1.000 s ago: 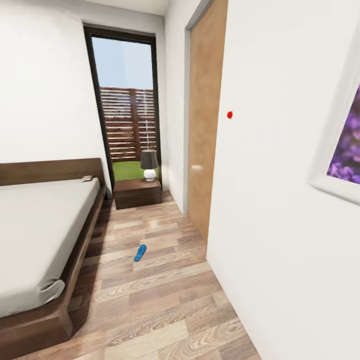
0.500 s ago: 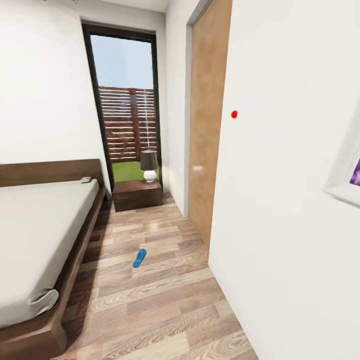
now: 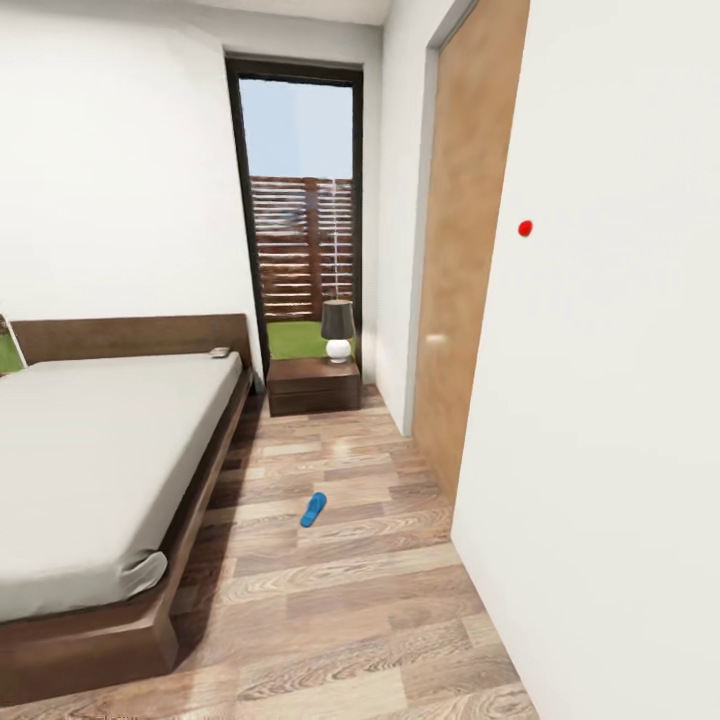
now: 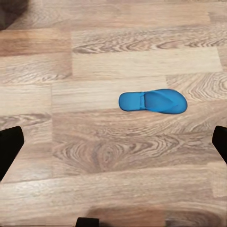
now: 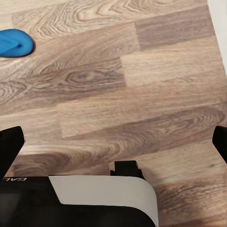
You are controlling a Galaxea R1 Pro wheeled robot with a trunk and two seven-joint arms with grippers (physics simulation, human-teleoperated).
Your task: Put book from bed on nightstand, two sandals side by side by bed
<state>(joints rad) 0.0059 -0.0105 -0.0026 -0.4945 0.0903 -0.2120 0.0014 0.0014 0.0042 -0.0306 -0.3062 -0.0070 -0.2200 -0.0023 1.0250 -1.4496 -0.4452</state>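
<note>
1. The bed (image 3: 90, 470) takes up the left of the head view: a low dark wooden frame under a plain off-white mattress. Nothing lies on the mattress except a small flat object at the headboard corner, probably the book (image 3: 219, 352), too small to read. A thin paperback should be light and a little floppy; I would pinch it across one overhanging edge rather than press it into the soft mattress.
2. A blue sandal (image 3: 313, 509) lies flat on the plank floor (image 3: 340, 610) in the aisle, apart from the bed frame. The left wrist view also shows a sandal (image 4: 153, 101), sole down and strap up. It looks light, rubbery and bendable; the raised strap or a side edge of the sole seems the best hold.
3. The nightstand (image 3: 313, 385) stands beside the headboard under the window, carrying a lamp (image 3: 338, 330); its drawers are closed, so their contents are hidden.
4. In each wrist view the jaws stand wide apart with nothing between them, dark fingertips at either edge of the picture.
</note>
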